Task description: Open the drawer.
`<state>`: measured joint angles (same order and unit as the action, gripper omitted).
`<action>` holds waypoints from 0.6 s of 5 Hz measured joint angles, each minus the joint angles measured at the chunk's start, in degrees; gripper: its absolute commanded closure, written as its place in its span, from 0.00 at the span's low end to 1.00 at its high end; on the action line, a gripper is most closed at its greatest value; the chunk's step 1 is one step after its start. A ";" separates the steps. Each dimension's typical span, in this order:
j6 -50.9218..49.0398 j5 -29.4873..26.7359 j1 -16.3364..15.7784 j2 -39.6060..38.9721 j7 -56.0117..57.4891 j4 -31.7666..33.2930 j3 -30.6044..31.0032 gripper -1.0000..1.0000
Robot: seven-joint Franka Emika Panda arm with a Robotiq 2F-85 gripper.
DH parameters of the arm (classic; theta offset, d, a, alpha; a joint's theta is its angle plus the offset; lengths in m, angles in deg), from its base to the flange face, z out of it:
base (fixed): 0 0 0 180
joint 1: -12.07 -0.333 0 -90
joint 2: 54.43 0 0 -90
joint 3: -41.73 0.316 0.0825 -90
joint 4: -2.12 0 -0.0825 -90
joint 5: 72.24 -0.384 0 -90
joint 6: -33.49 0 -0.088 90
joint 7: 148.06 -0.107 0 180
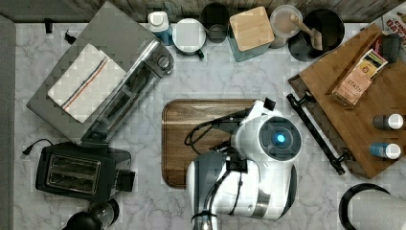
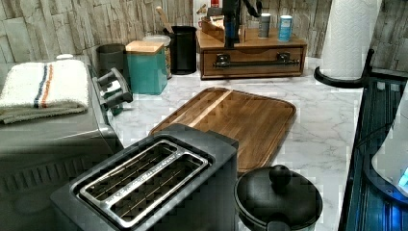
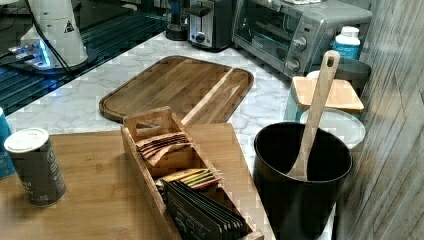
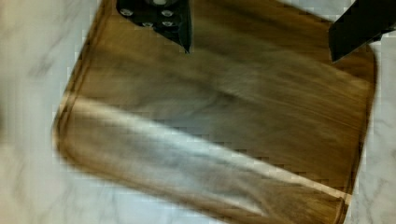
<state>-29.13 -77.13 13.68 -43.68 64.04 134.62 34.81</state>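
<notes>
Hovering over wooden tray, gripper fingers spread wide apart, gripping nothing. Sitting well beyond tray, toward the top view's right: drawer, looking closed, black bar handle untouched, bottles standing on top.

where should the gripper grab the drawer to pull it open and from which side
Take the drawer by its long black bar handle, near the middle between the two brackets. The bar stands off the drawer front, so fingers can likely close above and below it. Come from the front, the side facing the wooden tray. The gripper is open above that tray.
</notes>
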 measured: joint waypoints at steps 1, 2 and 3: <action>6.92 0.00 1.99 -0.84 12.42 1.01 -2.41 0.00; 9.19 0.05 4.48 -2.56 16.23 1.01 -4.39 0.00; 14.90 0.18 5.65 -3.77 19.19 2.35 -7.11 0.00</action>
<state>-14.23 -76.95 19.33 -47.45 83.23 136.97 27.70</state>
